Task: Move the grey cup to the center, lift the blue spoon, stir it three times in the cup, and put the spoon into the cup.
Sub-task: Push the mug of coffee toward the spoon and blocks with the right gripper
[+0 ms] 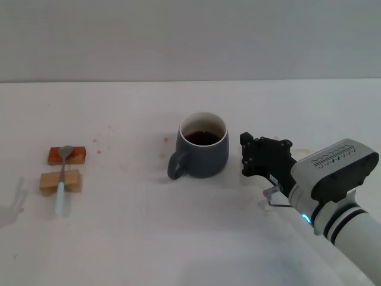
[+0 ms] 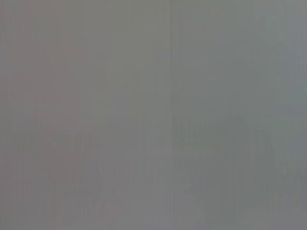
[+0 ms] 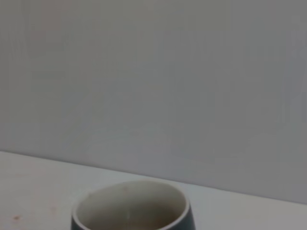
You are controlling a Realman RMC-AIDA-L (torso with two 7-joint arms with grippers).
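The grey cup stands upright near the middle of the white table, its handle turned to the left and dark liquid inside. In the right wrist view only the cup's white rim shows, close by. My right gripper sits just right of the cup, closed, with a small gap between its fingers and the cup wall. Far to the left lies the blue spoon, resting across two wooden blocks with its metal bowl toward the back. My left gripper is out of view; its wrist view shows only plain grey.
The spoon rests on two small wooden blocks, one reddish and one pale. The white table ends at a grey wall behind. A few small stains mark the surface near the cup.
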